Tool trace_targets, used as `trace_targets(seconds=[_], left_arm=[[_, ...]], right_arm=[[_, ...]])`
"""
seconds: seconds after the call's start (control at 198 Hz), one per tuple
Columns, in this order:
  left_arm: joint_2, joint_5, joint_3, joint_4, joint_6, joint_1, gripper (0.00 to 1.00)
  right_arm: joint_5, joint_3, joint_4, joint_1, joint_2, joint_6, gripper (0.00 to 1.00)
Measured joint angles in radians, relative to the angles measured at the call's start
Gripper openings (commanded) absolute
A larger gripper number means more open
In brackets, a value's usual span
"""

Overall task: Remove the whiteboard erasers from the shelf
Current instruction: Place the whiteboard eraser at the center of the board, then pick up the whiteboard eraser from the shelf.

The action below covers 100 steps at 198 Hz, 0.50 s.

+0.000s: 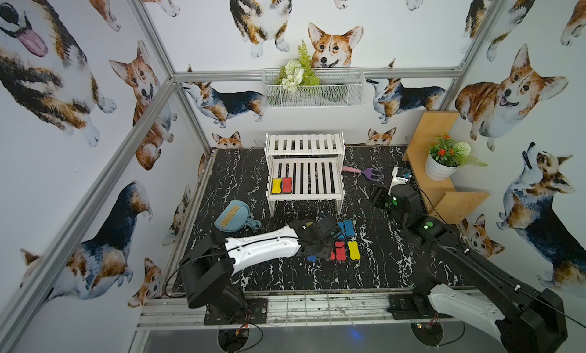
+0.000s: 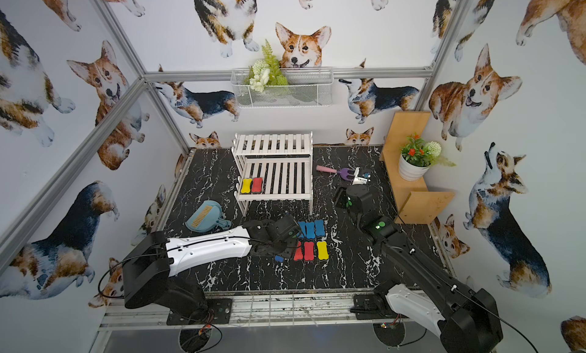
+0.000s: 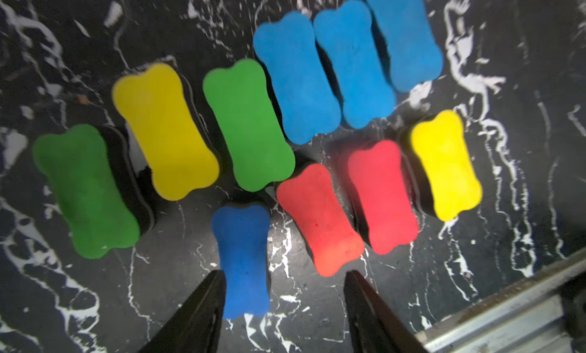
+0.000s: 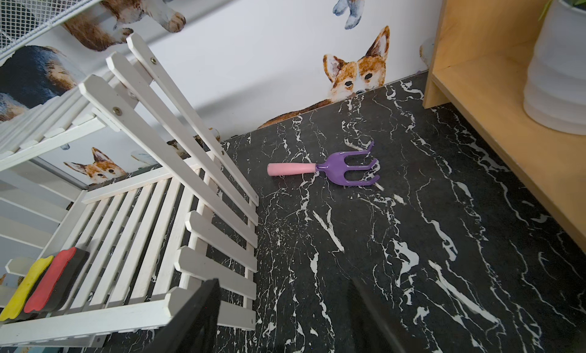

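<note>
Black fingertips of the left gripper (image 3: pixel 285 273) stand apart, aimed straight down at the table (image 1: pixel 396 262), and clamp nothing. A dark blue eraser (image 3: pixel 242 259) lies flat on the marble between them, close to one finger and with a clear gap to the other. Just beyond it nine more erasers (image 3: pixel 250 126) sit in two loose rows near the middle of the table's front edge. Two are left on the shelf (image 1: pixel 304 196): a yellow eraser (image 1: pixel 277 185) and a red eraser (image 1: pixel 287 185), side by side and touching at the front-left corner of the lower tier, with their long axes running front to back along the slats. They lie behind the left gripper and a little to its left, and I judge that arm the nearer. Its forearm stretches low and almost level from the front-left corner, the wrist bent downward. The right gripper (image 4: pixel 282 283), jaws likewise parted and empty, hovers off the shelf's right end near the toy garden fork (image 4: pixel 345 169), and it would have to cross the whole tier.
</note>
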State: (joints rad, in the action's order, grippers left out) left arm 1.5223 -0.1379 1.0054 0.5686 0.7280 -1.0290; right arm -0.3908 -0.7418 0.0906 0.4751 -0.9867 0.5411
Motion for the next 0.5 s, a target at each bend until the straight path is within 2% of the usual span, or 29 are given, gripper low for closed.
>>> trace_targets(seconds=[0.126, 0.197, 0.277, 0.343, 0.429, 0.504], left_arm=[[-0.125, -0.039, -0.001, 0.005, -0.013, 0.012, 0.72], [-0.195, -0.048, -0.006, 0.006, -0.019, 0.053, 0.75], [-0.269, -0.051, -0.008, 0.013, -0.046, 0.140, 0.77], [-0.312, -0.025, -0.004, 0.014, -0.082, 0.246, 0.77], [-0.328, 0.017, 0.026, 0.022, -0.137, 0.385, 0.76], [-0.314, 0.049, 0.068, 0.024, -0.190, 0.457, 0.74]], right_arm=[[0.002, 0.002, 0.011, 0.000, 0.005, 0.000, 0.69], [0.003, 0.005, 0.015, 0.000, 0.008, 0.000, 0.69], [0.004, 0.009, 0.018, 0.000, 0.010, 0.000, 0.69], [0.009, 0.009, 0.018, -0.003, 0.010, 0.000, 0.69], [0.010, 0.009, 0.018, -0.004, 0.009, 0.000, 0.69], [0.011, 0.013, 0.018, -0.004, 0.008, 0.000, 0.69]])
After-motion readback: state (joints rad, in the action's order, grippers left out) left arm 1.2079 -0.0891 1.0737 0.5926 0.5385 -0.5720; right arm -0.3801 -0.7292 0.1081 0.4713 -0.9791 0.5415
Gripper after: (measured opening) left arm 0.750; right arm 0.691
